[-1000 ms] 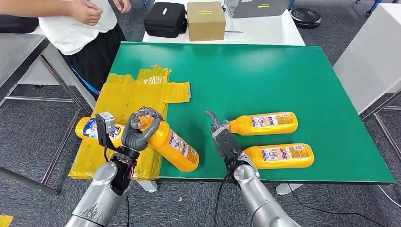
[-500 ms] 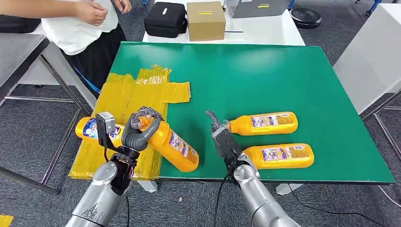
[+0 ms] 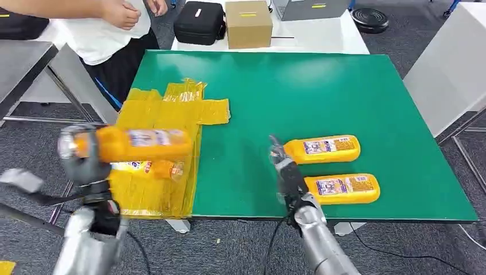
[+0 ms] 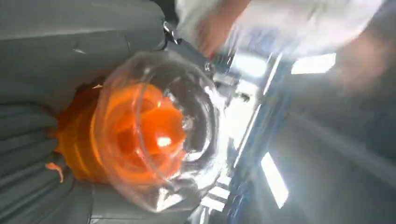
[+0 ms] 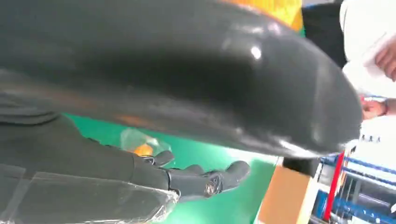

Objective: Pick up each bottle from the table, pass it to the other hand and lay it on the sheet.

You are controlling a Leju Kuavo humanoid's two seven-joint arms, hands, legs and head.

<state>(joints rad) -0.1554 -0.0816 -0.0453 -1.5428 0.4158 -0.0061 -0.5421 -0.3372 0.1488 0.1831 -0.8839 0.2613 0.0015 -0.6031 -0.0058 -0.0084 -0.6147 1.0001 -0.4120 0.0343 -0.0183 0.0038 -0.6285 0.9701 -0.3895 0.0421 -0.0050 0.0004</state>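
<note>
A green table point(image 3: 321, 86) stands on grey carpet point(image 3: 34, 143), with a yellow sheet point(image 3: 163, 114) spread over its left near corner and hanging past the edge. The left hand point(image 3: 80, 157), blurred, grips a bottle point(image 3: 140, 143) by its cap end; the bottle lies level in the air above the sheet's near part, its clear cap and orange neck close to the camera in the left wrist view point(image 4: 154, 130). Under it a second bottle point(image 3: 146, 168) lies on the sheet. The right hand point(image 3: 283, 163) holds nothing, its fingers stretched out over the green top, just beside the cap of the far bottle point(image 3: 324, 149); the near bottle point(image 3: 344, 189) lies parallel to it toward the table's front edge. Beyond the table a white bench point(image 3: 321, 40) carries a black case point(image 3: 199, 22) and a cardboard box point(image 3: 247, 24). A person point(image 3: 109, 34) in a white top stands at the far left corner.
</note>
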